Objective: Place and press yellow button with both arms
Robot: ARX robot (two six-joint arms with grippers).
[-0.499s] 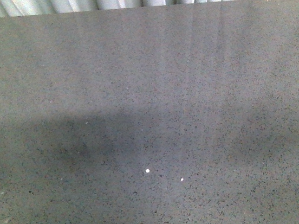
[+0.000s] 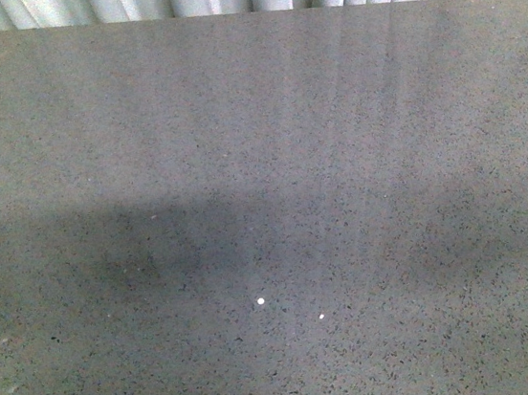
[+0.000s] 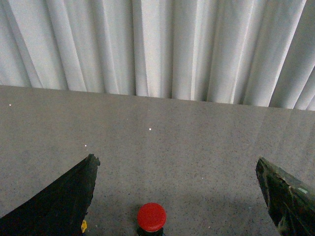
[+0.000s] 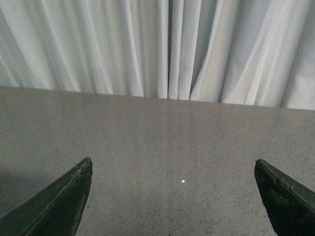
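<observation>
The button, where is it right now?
Only the left wrist view shows the button: its red cap stands on the table between the fingers of the open left gripper, touching neither. The front view does not show it.

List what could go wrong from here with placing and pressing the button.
1. The only button in view, lying between the fingers of the open left gripper, has a red cap, not yellow. It may be the wrong target.
2. It sits at the edge of the left wrist view with its body cut off, so a closing grasp might miss or tip it.
3. The right gripper, open, has no button in its view, so its press could land off target.
</observation>
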